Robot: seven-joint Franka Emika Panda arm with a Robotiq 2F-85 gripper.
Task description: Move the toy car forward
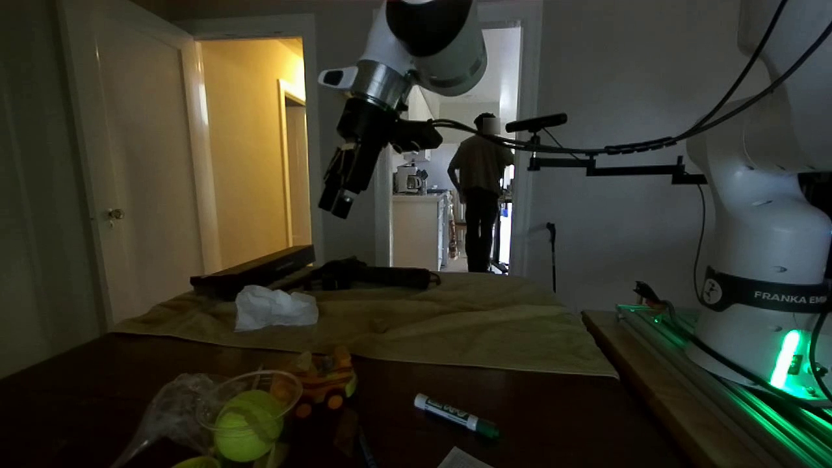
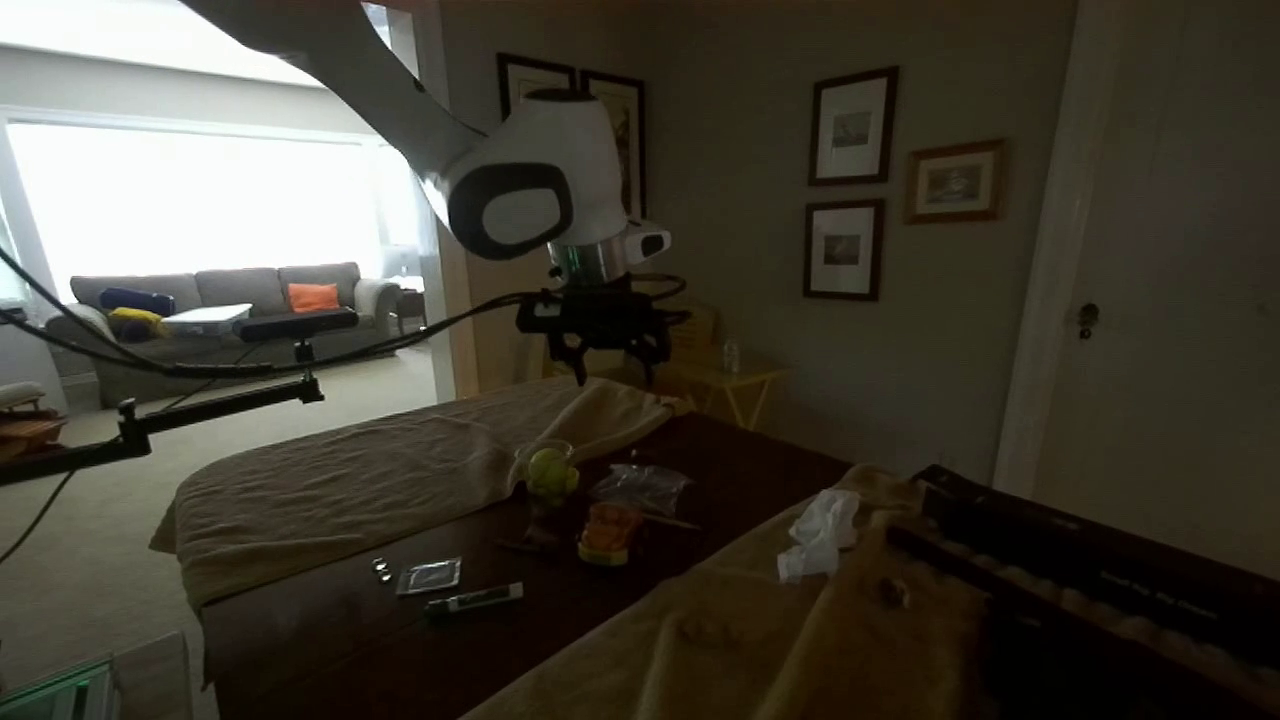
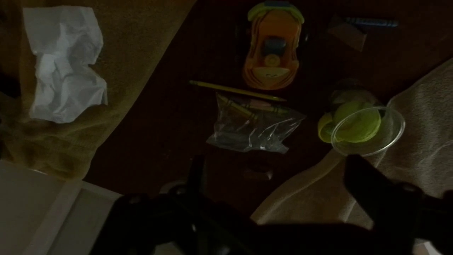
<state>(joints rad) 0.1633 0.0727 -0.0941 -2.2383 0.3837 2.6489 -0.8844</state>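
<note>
Car point(image 3: 273, 58) stands wheels down on the table point(image 2: 320, 640), between two cloths point(image 2: 370, 480) and just beside a pencil point(image 3: 237, 91). Above the table hangs the gripper point(image 2: 615, 378), its jaws parted, grasping nothing and well apart from the car. With no contact in any view, the move appears not yet begun; approaching the car, engaging it and taking it forward all seem left to do.

1 marker point(image 1: 456, 416), 1 pencil point(image 3: 234, 91), clear bag point(image 3: 249, 129), perhaps crumpled tissue point(image 3: 67, 71)
</note>
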